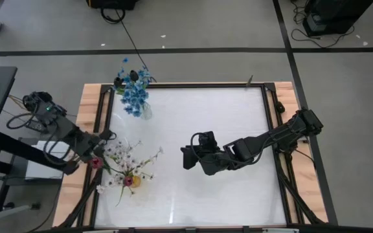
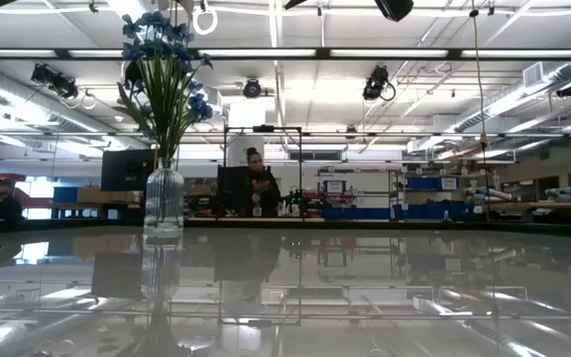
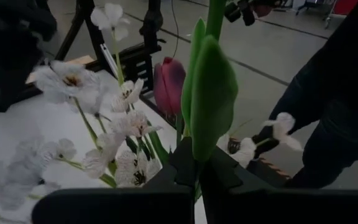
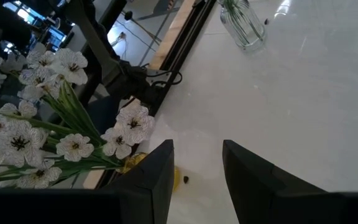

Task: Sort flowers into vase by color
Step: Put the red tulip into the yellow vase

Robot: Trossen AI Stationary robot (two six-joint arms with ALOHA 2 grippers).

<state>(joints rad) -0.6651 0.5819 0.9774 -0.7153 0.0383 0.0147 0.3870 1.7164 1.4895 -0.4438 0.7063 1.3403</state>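
My left gripper (image 1: 100, 155) is at the table's left edge, shut on a green-stemmed flower (image 3: 211, 93). A pink tulip bud (image 3: 169, 84) shows just beside the stem, and the pink bud (image 1: 96, 162) lies close to the fingers in the high view. White sprays (image 1: 127, 160) stand in a small yellow vase (image 1: 133, 181) near the left front. Blue blooms (image 1: 135, 96) stand in a clear glass vase (image 2: 164, 203) at the far left. My right gripper (image 1: 185, 157) hovers open over the table's middle, facing the white sprays (image 4: 67, 140). My left gripper pinches the green stem just below its broad leaf (image 3: 194, 163) between its two fingers. The stem and leaf run straight out past the fingertips. Whether the pink bud belongs to this stem, I cannot tell.
Wooden rails (image 1: 89, 116) and dark frame bars run along the table's left and right sides. The glossy white top (image 1: 212, 116) is bare between the vases and the right arm. People sit at desks (image 2: 256, 183) beyond the far edge.
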